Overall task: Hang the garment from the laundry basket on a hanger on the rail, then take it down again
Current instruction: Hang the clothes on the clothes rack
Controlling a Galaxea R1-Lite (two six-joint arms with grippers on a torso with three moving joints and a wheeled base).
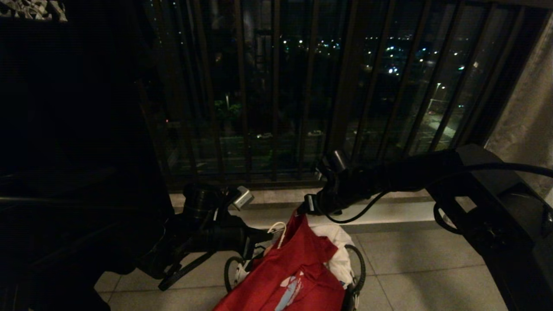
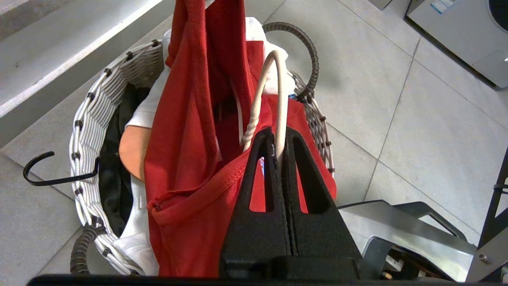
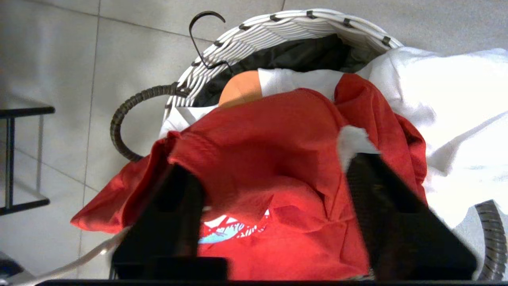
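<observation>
Head view is super dark, the red garment (image 1: 298, 268) hides most of the laundry basket (image 1: 357, 263) and runs off the bottom edge. Left wrist view: left pincer (image 2: 278, 149) squeezed tight on the hanger (image 2: 274, 91) hook above the basket, shirt draped on it. Right wrist view: right pincer (image 3: 274, 174) spread wide over the garment, gripping nothing.

Support surface is a pale grey tiled floor (image 2: 416, 131) with thin grout lines. Laundry basket (image 2: 99, 107) sits directly on it: round, white woven rim, black loop handles. A low pale ledge (image 1: 389, 211) runs along the floor's edge at 12 o'clock of the basket in the head view; a grey appliance (image 2: 460, 35) stands on the tiles.
</observation>
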